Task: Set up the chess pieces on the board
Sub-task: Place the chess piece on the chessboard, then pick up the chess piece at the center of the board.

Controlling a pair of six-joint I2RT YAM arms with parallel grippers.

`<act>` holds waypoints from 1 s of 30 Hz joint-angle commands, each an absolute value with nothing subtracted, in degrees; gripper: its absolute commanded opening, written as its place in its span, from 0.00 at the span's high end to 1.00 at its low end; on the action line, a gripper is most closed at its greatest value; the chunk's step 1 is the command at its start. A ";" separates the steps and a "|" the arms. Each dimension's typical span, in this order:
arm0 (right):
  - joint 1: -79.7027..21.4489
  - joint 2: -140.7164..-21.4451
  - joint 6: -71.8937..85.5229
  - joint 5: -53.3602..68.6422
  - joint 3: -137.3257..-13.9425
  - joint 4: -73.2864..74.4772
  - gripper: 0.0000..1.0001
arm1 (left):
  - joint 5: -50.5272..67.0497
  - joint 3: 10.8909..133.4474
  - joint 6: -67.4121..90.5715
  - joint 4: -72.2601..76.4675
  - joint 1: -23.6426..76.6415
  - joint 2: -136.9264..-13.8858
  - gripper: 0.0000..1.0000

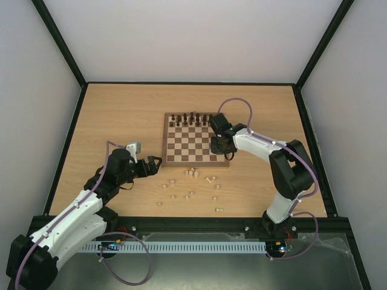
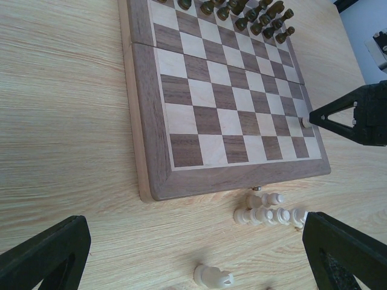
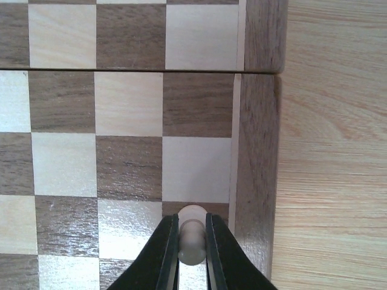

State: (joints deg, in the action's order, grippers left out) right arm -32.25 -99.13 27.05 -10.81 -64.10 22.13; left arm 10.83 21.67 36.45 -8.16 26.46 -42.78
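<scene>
The wooden checkered board [image 1: 195,140] lies mid-table, with dark brown pieces [image 1: 190,118] along its far rows. My right gripper [image 1: 219,147] is over the board's right column near the front and is shut on a pale cream pawn [image 3: 192,240], held between the black fingers [image 3: 168,254] over a dark square beside the border [image 3: 257,169]. Several pale chess pieces [image 1: 192,174] lie scattered on the table in front of the board; a cluster [image 2: 269,212] and one lying alone [image 2: 213,276] show in the left wrist view. My left gripper [image 1: 154,164] is open and empty, left of them.
The board's near left corner [image 2: 148,190] faces the left wrist camera. The right gripper's tip [image 2: 338,118] with the pawn shows at the board's right edge there. Black frame rails [image 1: 193,222] border the table; grey walls stand around.
</scene>
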 commanded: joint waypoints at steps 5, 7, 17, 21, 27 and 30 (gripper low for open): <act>-32.17 -96.99 26.76 -10.02 -61.67 26.20 0.95 | 10.46 20.62 36.87 -8.52 26.77 -42.38 0.01; -32.17 -97.02 26.72 -9.93 -61.47 25.95 0.94 | 10.39 20.58 36.92 -8.59 26.80 -42.28 0.01; -32.17 -91.10 26.52 -12.10 -59.68 21.94 0.68 | 8.87 21.17 37.68 -9.18 26.81 -41.66 0.01; -32.17 -83.51 25.81 -15.24 -58.84 20.88 0.56 | 7.32 22.12 38.40 -9.52 26.71 -41.02 0.01; -32.17 -73.96 26.41 -13.07 -57.20 23.25 0.32 | 5.96 22.53 38.91 -7.46 26.76 -39.12 0.01; -32.17 -69.49 27.04 -9.20 -54.85 24.88 0.00 | 6.10 22.15 39.52 -6.01 26.72 -37.41 0.01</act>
